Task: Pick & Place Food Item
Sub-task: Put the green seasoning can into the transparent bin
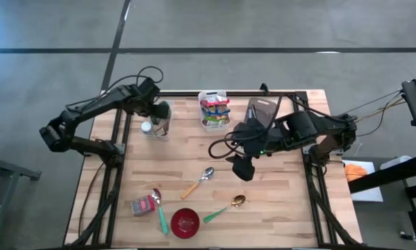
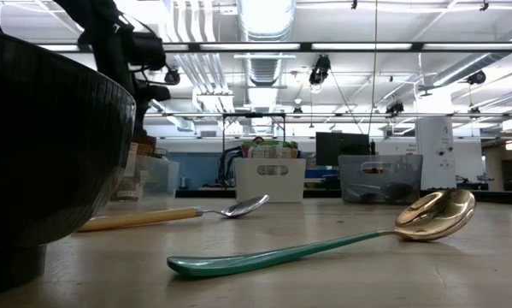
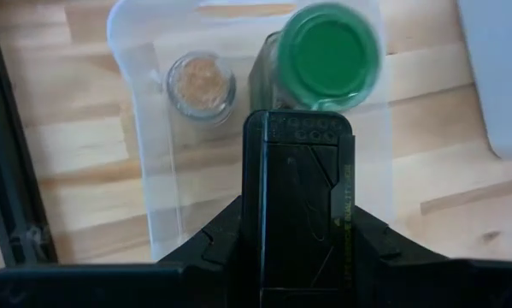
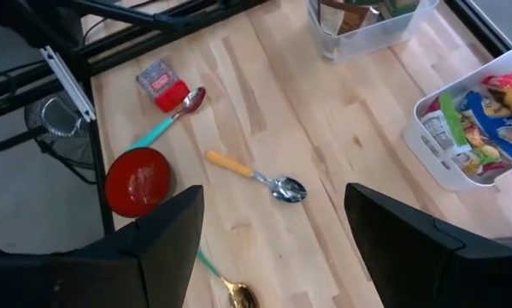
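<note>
High view showed the light wooden bench point(image 1: 277, 201) with the left gripper point(image 1: 159, 114) lowered over the clear plastic bin point(image 1: 157, 127) near its far left corner, while the right gripper point(image 1: 243, 167) hung above the middle of the bench, beside the white basket of snack packets point(image 1: 214, 110). From the left wrist view, the left jaws stood over the green-lidded dark jar point(image 3: 324, 51) inside that bin, next to a small clear jar of tan powder point(image 3: 201, 83); whether they gripped anything I could not tell, since the wrist block hid the fingertips. The right jaws stood apart, holding nothing, with the wooden-handled metal spoon point(image 4: 260, 178) on the bench under them. The red bowl point(image 1: 185, 222), nearer the front edge than the basket, looked empty from above. As a judgement, the task seemed at its late stage: the left gripper was already over the bin, and if it held an item, only lowering and releasing it remained.
</note>
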Controlling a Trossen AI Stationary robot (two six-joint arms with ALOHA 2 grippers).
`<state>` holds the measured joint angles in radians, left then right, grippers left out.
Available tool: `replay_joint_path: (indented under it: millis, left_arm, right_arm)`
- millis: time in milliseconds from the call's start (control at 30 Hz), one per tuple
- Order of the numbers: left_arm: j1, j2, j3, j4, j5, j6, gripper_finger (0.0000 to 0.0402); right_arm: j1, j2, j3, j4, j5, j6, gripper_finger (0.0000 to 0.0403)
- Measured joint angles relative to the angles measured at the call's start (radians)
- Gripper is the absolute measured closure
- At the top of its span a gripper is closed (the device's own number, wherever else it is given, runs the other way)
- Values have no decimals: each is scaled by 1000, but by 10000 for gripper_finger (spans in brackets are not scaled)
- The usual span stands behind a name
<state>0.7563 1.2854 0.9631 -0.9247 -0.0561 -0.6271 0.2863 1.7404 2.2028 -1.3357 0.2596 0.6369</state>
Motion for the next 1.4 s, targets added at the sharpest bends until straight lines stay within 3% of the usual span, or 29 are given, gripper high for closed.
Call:
replay_joint_path:
  millis: [733,1100,1400]
  left_arm:
    - [-7,-2,-172,153,-16,-47,285]
    - [-7,-2,-198,177,-18,-51,284]
    - [-7,-2,-198,172,4,-58,213]
  right_arm:
    - [0,0,0,0,6,-15,123]
    - [0,0,0,0,5,-20,123]
    - [0,0,0,0,5,-20,123]
